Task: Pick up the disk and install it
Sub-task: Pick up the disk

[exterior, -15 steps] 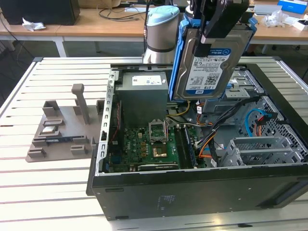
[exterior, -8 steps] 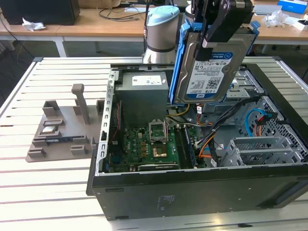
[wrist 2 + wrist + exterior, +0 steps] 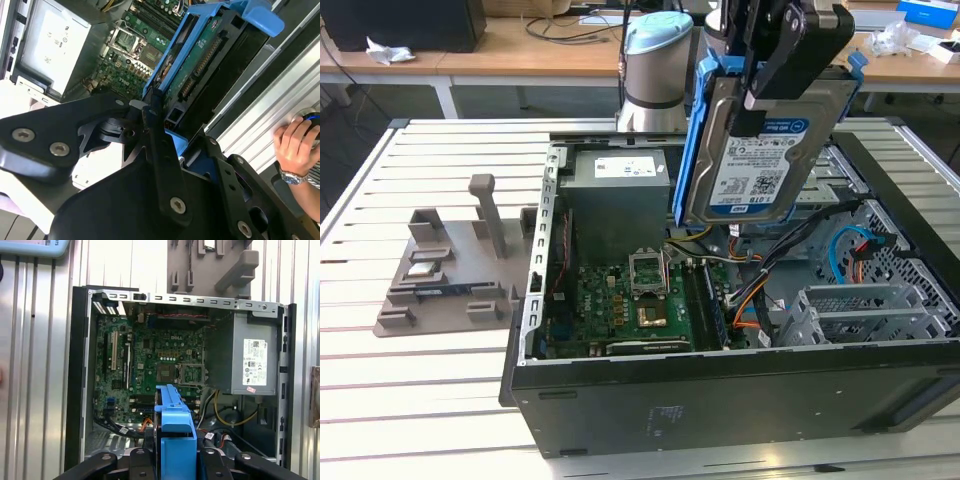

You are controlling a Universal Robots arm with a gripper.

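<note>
Tool (image 3: 750,98) is clamped shut on the disk (image 3: 760,165), which hangs on edge above the open case (image 3: 720,390). I'd guess it's stiff, heavy-ish and shock-sensitive, so grip by the blue bracket (image 3: 697,130).

Exterior view: set off the arm (image 3: 655,70), raised and tilted downward, at middle distance, facing across the bench (image 3: 420,400) into the open computer case (image 3: 720,390), with the arm's base behind it; first wrist view: above the case, looking almost straight down into it past the edge of the disk (image 3: 175,432); second wrist view: very near, slanting along the tool (image 3: 170,125) and the held disk toward the case interior; all three views share the motherboard (image 3: 620,310) and the power-supply box (image 3: 620,200).
</note>
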